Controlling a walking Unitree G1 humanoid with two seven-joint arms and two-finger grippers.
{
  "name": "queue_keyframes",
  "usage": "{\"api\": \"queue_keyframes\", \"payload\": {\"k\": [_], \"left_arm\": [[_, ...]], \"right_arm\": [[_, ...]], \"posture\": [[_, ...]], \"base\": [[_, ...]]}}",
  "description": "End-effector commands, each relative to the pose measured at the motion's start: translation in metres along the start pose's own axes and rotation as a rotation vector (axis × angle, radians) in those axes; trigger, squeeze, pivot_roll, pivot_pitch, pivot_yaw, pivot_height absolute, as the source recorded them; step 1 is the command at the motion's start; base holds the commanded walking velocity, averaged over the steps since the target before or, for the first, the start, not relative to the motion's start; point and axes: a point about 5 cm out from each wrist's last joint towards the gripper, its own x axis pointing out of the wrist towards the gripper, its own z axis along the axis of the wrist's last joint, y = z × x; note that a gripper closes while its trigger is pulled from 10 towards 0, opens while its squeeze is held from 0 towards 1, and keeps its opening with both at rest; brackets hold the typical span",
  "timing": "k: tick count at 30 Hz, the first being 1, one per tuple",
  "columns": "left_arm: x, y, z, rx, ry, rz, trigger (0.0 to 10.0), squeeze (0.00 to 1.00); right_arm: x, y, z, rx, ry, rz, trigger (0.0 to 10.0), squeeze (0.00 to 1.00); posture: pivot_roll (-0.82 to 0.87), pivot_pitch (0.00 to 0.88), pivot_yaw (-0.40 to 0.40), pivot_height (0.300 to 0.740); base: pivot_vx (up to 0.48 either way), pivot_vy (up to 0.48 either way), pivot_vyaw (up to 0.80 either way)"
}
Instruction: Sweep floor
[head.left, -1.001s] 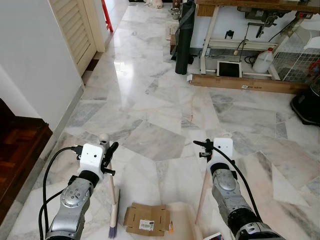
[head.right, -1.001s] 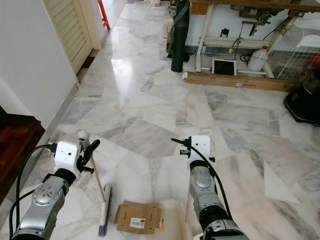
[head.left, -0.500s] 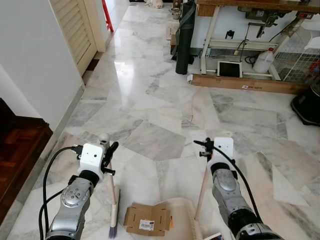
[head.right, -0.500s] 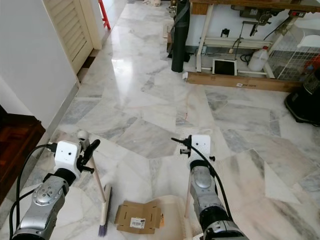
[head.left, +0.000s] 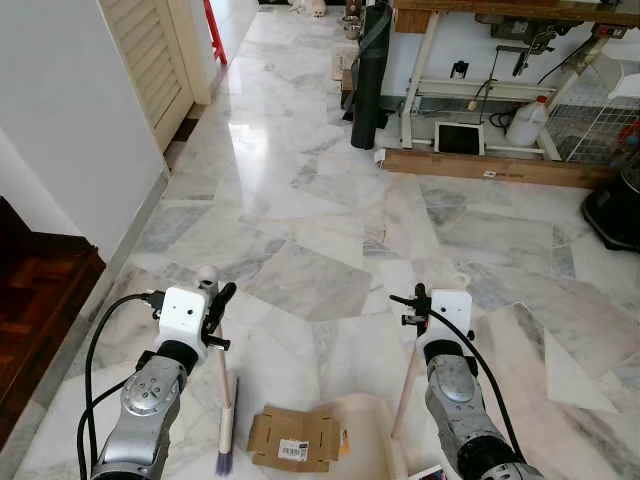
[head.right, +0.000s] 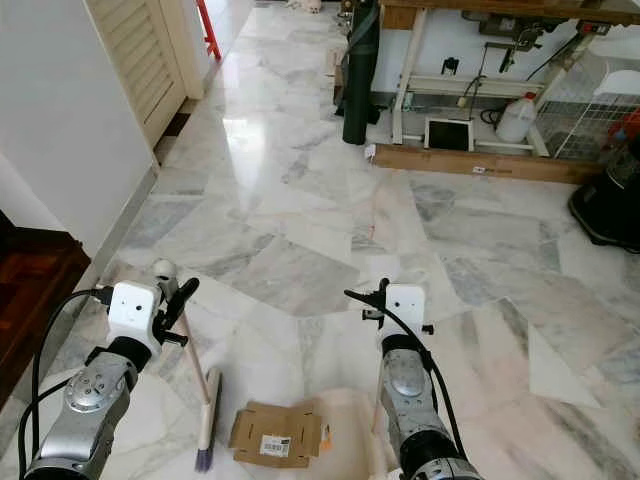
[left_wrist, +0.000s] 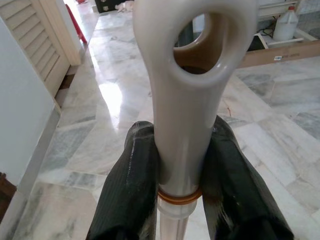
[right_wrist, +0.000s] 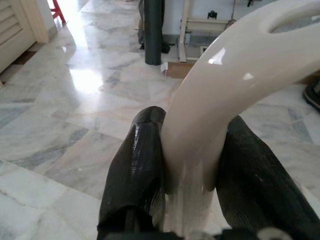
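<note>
My left gripper (head.left: 216, 312) is shut on the cream handle of a broom (head.left: 222, 385) near its rounded top. The fingers (left_wrist: 135, 170) clamp the handle (left_wrist: 182, 115) from both sides. The broom leans down to purple bristles (head.left: 225, 463) on the marble floor. My right gripper (head.left: 413, 305) is shut on the curved cream handle (right_wrist: 235, 60) of a dustpan, whose stick (head.left: 404, 392) runs down to the pan (head.left: 362, 432) on the floor. A flattened piece of brown cardboard (head.left: 293, 438) lies between the bristles and the pan, touching the pan's edge.
A white wall (head.left: 70, 120), a louvred door (head.left: 150, 50) and a dark wooden step (head.left: 35, 300) line the left. Ahead stand a black roll (head.left: 368, 80), a table's white legs (head.left: 420, 70), a long cardboard box, a white jug (head.left: 526, 121) and a black appliance (head.left: 615, 210).
My right gripper has come a little nearer to me with the dustpan handle. More of the pan shows beside the cardboard. The left arm and broom have held still.
</note>
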Motion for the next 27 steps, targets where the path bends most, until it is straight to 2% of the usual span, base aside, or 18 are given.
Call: {"api": "queue_keyframes", "payload": {"k": [1,6,14,20,24,27], "left_arm": [[-0.001,0.003,0.000,0.001,-0.006,0.017,10.0,0.00],[-0.002,0.003,0.000,0.003,-0.009,0.015,10.0,0.00],[-0.003,0.004,-0.003,0.010,0.003,0.018,10.0,0.00],[-0.006,0.006,-0.015,0.029,0.079,0.017,10.0,0.00],[-0.012,0.006,-0.034,-0.067,0.194,0.023,10.0,0.00],[-0.013,0.005,-0.039,-0.148,0.227,0.005,10.0,0.00]], "right_arm": [[0.002,0.001,0.005,0.008,-0.031,0.001,10.0,0.00],[0.001,0.003,0.004,0.009,-0.029,0.010,10.0,0.00],[-0.008,0.005,-0.012,-0.010,0.040,0.033,10.0,0.00],[-0.012,0.006,-0.020,-0.021,0.079,0.050,10.0,0.00],[-0.015,0.010,-0.023,-0.024,0.089,0.061,10.0,0.00],[-0.015,0.010,-0.023,-0.025,0.091,0.063,10.0,0.00]], "posture": [[0.17,0.088,-0.005,0.740],[0.17,0.089,-0.004,0.740],[0.17,0.090,-0.005,0.740],[0.17,0.090,-0.005,0.740],[0.17,0.090,-0.005,0.740],[0.17,0.090,-0.004,0.740]], "base": [[0.000,0.000,0.00],[0.000,0.000,0.00],[0.000,0.000,0.00],[0.000,0.000,0.00],[0.000,0.000,0.00],[0.000,0.000,0.00]]}}
